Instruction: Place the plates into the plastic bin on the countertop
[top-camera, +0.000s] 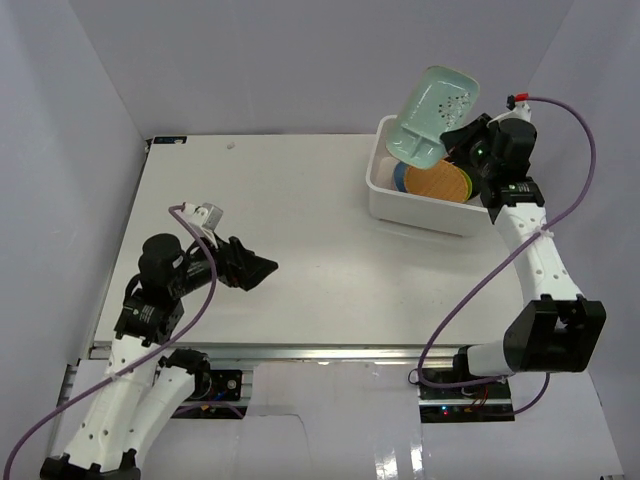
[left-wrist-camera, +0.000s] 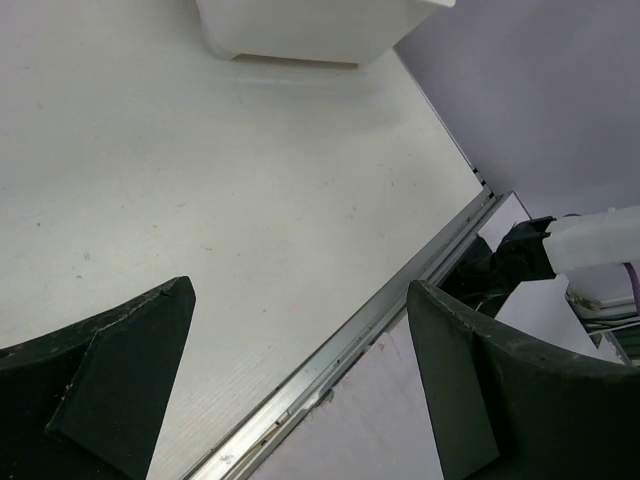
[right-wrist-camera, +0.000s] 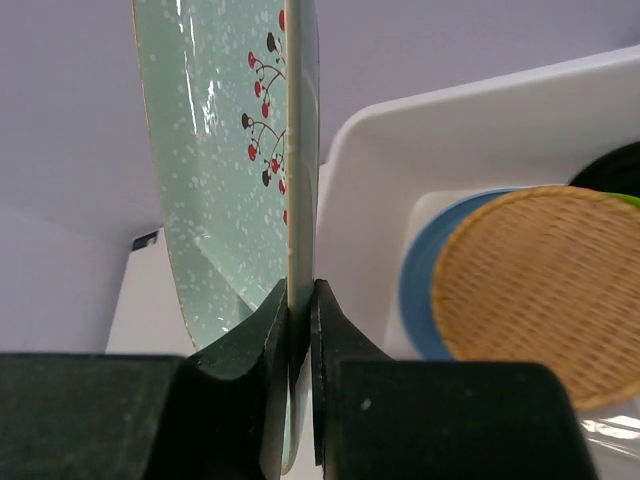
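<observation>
- The right tool (right-wrist-camera: 301, 300) is clenched on the lower edge of the pale teal rectangular plate (top-camera: 430, 115), with one finger pressed against each face.
- This plate is held off the bench (top-camera: 300, 200), tilted, over the 11 o'clock corner of the white plastic bin (top-camera: 420, 215). A sprig pattern of red berries is seen on its inner face in the wrist view.
- The bin is found toward 2 o'clock on the bench, near the far right corner.
- A tan woven round plate (top-camera: 440, 183) is stacked uppermost inside the bin. A blue plate (right-wrist-camera: 420, 290) is seen beneath it, showing at its 9 o'clock side.
- A black plate edge (right-wrist-camera: 610, 170) is glimpsed at 2 o'clock of the tan plate.
- The left tool (top-camera: 255, 270) is released, its fingers spread wide with nothing between them. It is held over the 8 o'clock part of the bench, close to the metal rail (left-wrist-camera: 350, 340) and well apart from the bin.
</observation>
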